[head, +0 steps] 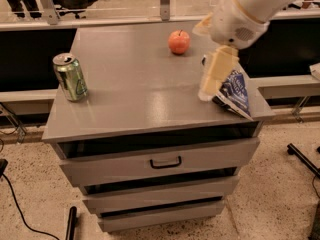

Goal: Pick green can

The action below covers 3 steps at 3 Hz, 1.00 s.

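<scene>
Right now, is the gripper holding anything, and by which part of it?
Nothing, as far as can be seen. The gripper hangs over the cabinet's right side, in front of the blue bag; the green can stands apart at the left, untouched.

Colours I see on the grey drawer cabinet (pixel 140 91)
Shiny green can (pixel 70 77) left, orange-red apple (pixel 179 42) far, blue-and-white snack bag (pixel 235 91) right, cream gripper (pixel 212 81) by it.

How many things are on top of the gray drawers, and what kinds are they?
Cans: 1, the green can
Apples: 1, the red apple
Snack bags: 1, the blue bag
Total: 3
The end effector hovers at the right side, just over the blue bag.
</scene>
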{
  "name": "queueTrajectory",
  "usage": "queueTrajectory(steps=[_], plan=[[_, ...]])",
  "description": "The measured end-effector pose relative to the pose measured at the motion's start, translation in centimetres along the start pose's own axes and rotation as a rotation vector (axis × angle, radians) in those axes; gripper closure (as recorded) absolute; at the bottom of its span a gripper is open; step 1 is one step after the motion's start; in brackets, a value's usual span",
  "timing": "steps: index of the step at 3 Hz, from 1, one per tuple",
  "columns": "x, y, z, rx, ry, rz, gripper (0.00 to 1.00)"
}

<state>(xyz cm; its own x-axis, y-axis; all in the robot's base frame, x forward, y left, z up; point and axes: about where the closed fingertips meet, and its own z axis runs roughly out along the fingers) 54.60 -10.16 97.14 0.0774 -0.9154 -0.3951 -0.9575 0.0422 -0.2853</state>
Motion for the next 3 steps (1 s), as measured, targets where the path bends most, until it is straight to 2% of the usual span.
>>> queueTrajectory(steps=[1, 2, 3], plan=[[-7.3, -4.2, 4.9, -0.06, -0.15, -0.115, 0.0], [-14.3, -6.1, 8.5, -0.111, -0.263, -0.207, 0.0], [-19.5, -6.2, 11.4, -0.169, -0.311, -0.267, 0.0]])
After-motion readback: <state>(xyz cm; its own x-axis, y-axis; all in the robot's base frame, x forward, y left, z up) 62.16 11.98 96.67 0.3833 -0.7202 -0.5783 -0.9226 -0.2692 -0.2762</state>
